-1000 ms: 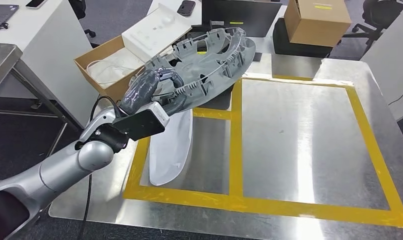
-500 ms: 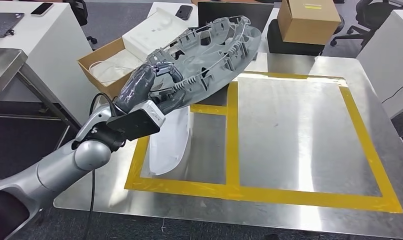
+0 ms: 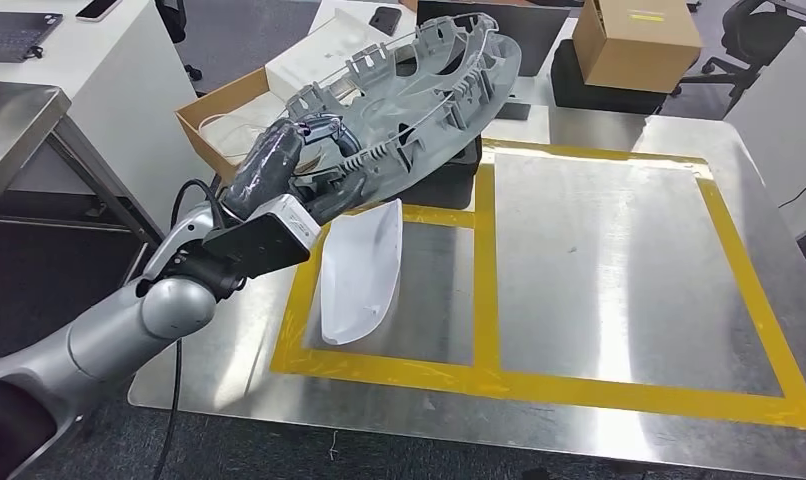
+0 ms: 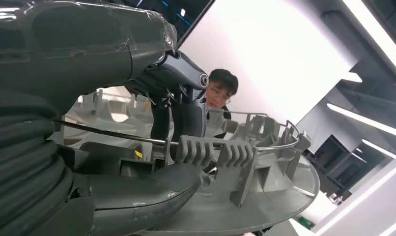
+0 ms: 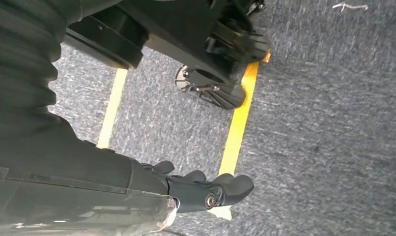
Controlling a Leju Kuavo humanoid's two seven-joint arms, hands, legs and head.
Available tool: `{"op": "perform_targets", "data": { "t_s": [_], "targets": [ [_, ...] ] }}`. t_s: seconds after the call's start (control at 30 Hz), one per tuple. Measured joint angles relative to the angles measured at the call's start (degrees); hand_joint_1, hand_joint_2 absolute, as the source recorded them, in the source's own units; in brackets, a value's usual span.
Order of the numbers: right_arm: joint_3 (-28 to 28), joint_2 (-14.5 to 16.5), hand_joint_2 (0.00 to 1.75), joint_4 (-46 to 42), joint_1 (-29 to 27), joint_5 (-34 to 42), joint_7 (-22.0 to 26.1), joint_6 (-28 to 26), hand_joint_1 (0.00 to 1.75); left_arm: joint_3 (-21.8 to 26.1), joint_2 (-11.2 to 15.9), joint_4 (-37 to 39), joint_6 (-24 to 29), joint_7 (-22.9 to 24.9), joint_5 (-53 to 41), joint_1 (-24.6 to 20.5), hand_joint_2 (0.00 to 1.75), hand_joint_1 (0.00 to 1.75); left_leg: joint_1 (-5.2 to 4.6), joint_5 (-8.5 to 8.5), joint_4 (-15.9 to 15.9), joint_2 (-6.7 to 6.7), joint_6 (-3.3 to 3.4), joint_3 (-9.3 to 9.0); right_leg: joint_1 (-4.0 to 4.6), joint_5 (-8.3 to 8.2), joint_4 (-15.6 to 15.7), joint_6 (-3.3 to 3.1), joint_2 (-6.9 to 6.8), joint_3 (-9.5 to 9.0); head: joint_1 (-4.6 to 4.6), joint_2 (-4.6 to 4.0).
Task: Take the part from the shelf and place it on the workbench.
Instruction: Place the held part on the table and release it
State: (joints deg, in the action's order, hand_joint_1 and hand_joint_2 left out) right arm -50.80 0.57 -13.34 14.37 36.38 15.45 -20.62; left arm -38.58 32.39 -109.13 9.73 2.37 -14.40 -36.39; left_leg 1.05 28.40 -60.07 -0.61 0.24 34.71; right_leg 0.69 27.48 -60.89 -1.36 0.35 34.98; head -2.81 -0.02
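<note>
**Part held over the bench, not yet set down**

My left hand (image 3: 279, 175) grips the grey ribbed part (image 3: 419, 90) by its near rim, thumb under and fingers (image 4: 179, 73) over the edge. The part hangs tilted in the upper middle of the head view, above the far left corner of the workbench (image 3: 599, 260). Against the frames from a moment ago, the whole scene has shifted slightly, so my view has moved; the part sits a little higher in the frame and remains clear of the surface. I judge that I am in the carry phase, with the lowering yet to come.

My right hand (image 5: 206, 194) hangs beside me over the carpet, fingers curled in and holding nothing.

Below the part, in the left taped cell, a white curved panel (image 3: 361, 270) already lies on the metal. A dark block (image 3: 449, 180) sits just beyond it, under the part's edge. Both crowd that cell; the large cell marked by yellow tape (image 3: 484, 250) on the right looks to be the freer landing place. An open cardboard box (image 3: 214, 125) stands on the bench at upper left.
</note>
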Motion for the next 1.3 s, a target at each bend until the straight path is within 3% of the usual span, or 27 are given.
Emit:
{"op": "perform_targets", "data": {
  "t_s": [0.07,0.17,0.23,0.3,0.33,0.37,0.4,0.47,0.53,0.6,0.67,0.73,0.8,0.83,0.87,0.9,1.0,1.07,1.17,1.23,1.3],
  "targets": [
    [-0.03,-0.19,1.75,0.01,0.10,-0.21,-0.01,0.10,0.00,0.11,-0.01,-0.02,-0.67,0.25,2.61,-0.08,1.75,1.75,0.21,-0.30,0.18,-0.24,-0.58,0.22,0.40,0.03,2.02,-0.62,0.06,-0.95,-0.04,0.00],
    [-0.07,-0.39,1.75,0.01,0.02,-0.87,-0.63,0.51,0.00,1.10,0.04,0.27,-1.52,-1.84,11.25,0.22,1.75,1.75,0.26,0.07,0.28,-0.16,-1.49,0.43,0.28,-0.84,4.51,-0.66,-0.25,-1.85,-0.13,0.00],
    [-0.14,-0.56,1.75,0.01,-0.19,-1.48,-1.56,0.80,0.00,1.71,0.03,0.88,-3.12,-4.44,16.39,0.43,1.75,1.75,0.18,2.77,-3.48,0.24,-1.72,2.26,0.03,-1.63,5.89,-0.56,-0.46,-2.32,-0.32,0.00],
    [-0.21,-0.70,1.75,0.04,-0.73,-1.84,-2.45,0.97,0.00,1.52,-0.10,2.19,-5.61,-6.38,18.54,0.09,1.75,1.75,0.20,5.77,-9.96,0.41,-2.00,5.30,0.01,-1.76,5.89,-0.69,-0.46,-2.13,-0.40,0.00],
    [-0.22,-0.77,1.75,0.05,-1.07,-1.81,-2.72,0.99,0.00,1.22,-0.22,3.20,-6.78,-7.14,19.05,-0.43,1.75,1.75,0.25,6.16,-12.03,0.49,-2.18,6.30,0.00,-1.72,5.69,-0.66,-0.45,-1.97,-0.42,0.00],
    [-0.23,-0.85,1.75,0.07,-1.37,-1.75,-2.87,0.98,0.00,0.83,-0.47,4.49,-7.85,-7.96,19.62,-1.33,1.75,1.75,0.32,5.50,-12.32,0.57,-2.36,6.46,-0.04,-1.64,5.38,-0.57,-0.40,-1.76,-0.41,0.00],
    [-0.22,-0.93,1.75,0.08,-1.58,-1.65,-2.87,0.92,0.00,0.42,-0.88,5.97,-8.85,-8.93,20.20,-2.56,1.75,1.75,0.45,3.88,-10.58,0.68,-2.53,5.61,-0.15,-1.49,4.90,-0.38,-0.29,-1.49,-0.42,0.00],
    [-0.19,-1.17,1.75,0.09,-1.61,-1.77,-2.31,0.81,0.00,-0.66,-2.60,9.14,-11.09,-11.01,20.86,-5.74,1.75,1.75,0.70,0.88,-4.54,0.81,-2.85,2.56,-0.30,-0.89,3.41,0.33,-0.01,-0.64,-0.50,0.00],
    [-0.22,-1.42,1.75,0.04,-1.13,-2.63,-1.66,0.99,0.00,-2.71,-5.74,12.39,-13.04,-11.97,19.90,-9.21,1.75,1.75,0.70,0.26,-1.44,0.56,-2.28,1.18,-0.22,-0.40,1.94,1.07,0.14,0.48,-0.72,0.00],
    [-0.28,-1.58,1.75,-0.01,-0.37,-3.84,-1.78,1.24,0.00,-5.75,-9.98,15.64,-13.68,-11.79,18.05,-12.18,1.75,1.75,0.55,0.32,-1.52,-0.04,-1.21,1.59,-0.17,-0.44,1.52,1.50,0.07,1.06,-0.78,0.00],
    [-0.33,-1.81,1.75,-0.03,0.37,-4.49,-2.73,1.28,0.00,-8.91,-14.46,18.91,-13.38,-11.91,16.98,-14.42,1.75,1.75,0.66,0.01,-1.45,-0.52,-0.58,1.76,-0.34,0.15,0.92,2.04,-0.09,1.32,-0.63,0.00],
    [-0.38,-2.07,1.75,-0.04,0.85,-4.59,-3.85,1.35,0.00,-11.74,-18.48,22.07,-12.99,-12.26,16.25,-16.18,1.75,1.75,0.80,-0.23,-1.35,-0.91,-0.10,1.84,-0.62,2.80,-3.38,2.85,-0.18,3.11,-0.48,0.00],
    [-0.50,-2.24,1.75,-0.03,0.94,-4.86,-4.72,1.81,0.00,-14.31,-21.74,24.87,-12.56,-12.20,14.85,-17.31,1.75,1.75,0.74,-0.32,-1.35,-1.38,0.14,1.93,-0.83,6.01,-10.53,3.38,-0.19,6.37,-0.39,0.00],
    [-0.61,-2.31,1.75,-0.02,0.86,-5.10,-5.03,2.16,0.00,-15.49,-23.04,26.17,-12.16,-11.99,13.93,-17.68,1.75,1.75,0.70,-0.34,-1.35,-1.64,0.18,1.94,-0.86,6.68,-13.05,3.42,-0.18,7.58,-0.38,0.00],
    [-0.78,-2.33,1.75,-0.01,0.80,-5.43,-5.24,2.52,0.00,-16.51,-24.12,27.43,-11.62,-11.69,12.96,-17.97,1.75,1.75,0.63,-0.34,-1.35,-1.87,0.20,1.94,-0.86,6.22,-13.57,3.30,-0.18,7.92,-0.38,0.00],
    [-0.97,-2.33,1.75,0.00,0.77,-5.78,-5.31,2.84,0.00,-17.33,-25.01,28.64,-11.03,-11.43,12.11,-18.20,1.75,1.75,0.57,-0.34,-1.35,-2.06,0.20,1.92,-0.85,4.79,-12.04,3.05,-0.17,7.30,-0.39,0.00],
    [-1.49,-2.29,1.75,-0.02,1.07,-6.59,-5.19,3.33,0.00,-18.90,-26.82,31.67,-9.47,-11.29,10.91,-18.74,1.75,1.75,0.32,-0.35,-1.29,-2.33,0.13,1.91,-0.62,-0.24,-1.66,2.12,-0.14,2.67,-0.40,0.00],
    [-1.68,-2.27,1.75,-0.02,1.36,-6.80,-5.16,3.41,0.00,-19.58,-27.27,33.24,-8.98,-11.51,10.81,-18.96,1.75,1.75,0.18,-0.49,-1.05,-2.30,-0.20,2.03,-0.44,-0.74,1.36,1.85,0.05,1.40,-0.42,0.00],
    [-1.78,-2.28,1.75,-0.03,1.52,-6.90,-5.16,3.57,0.00,-20.55,-27.57,35.06,-8.85,-11.74,10.79,-19.14,1.75,1.75,0.03,-0.28,-0.77,-1.45,-1.05,2.14,-0.60,-1.23,2.41,1.22,0.16,1.18,-0.48,0.00],
    [-1.84,-2.30,1.75,-0.03,1.57,-6.95,-5.16,3.64,0.00,-21.16,-27.72,35.91,-8.85,-11.83,10.79,-19.36,1.75,1.75,-0.15,2.01,-3.76,-0.03,-1.33,3.49,-0.72,-1.77,3.19,0.61,0.06,0.91,-0.66,0.00],
    [-2.00,-2.33,1.75,-0.02,1.53,-7.04,-5.16,3.68,0.00,-21.76,-27.83,36.79,-8.77,-12.10,10.80,-19.47,1.75,1.75,-0.19,5.44,-10.52,0.65,-1.38,6.52,-0.53,-1.88,3.28,0.36,0.07,0.91,-0.77,0.00]
  ]
}}
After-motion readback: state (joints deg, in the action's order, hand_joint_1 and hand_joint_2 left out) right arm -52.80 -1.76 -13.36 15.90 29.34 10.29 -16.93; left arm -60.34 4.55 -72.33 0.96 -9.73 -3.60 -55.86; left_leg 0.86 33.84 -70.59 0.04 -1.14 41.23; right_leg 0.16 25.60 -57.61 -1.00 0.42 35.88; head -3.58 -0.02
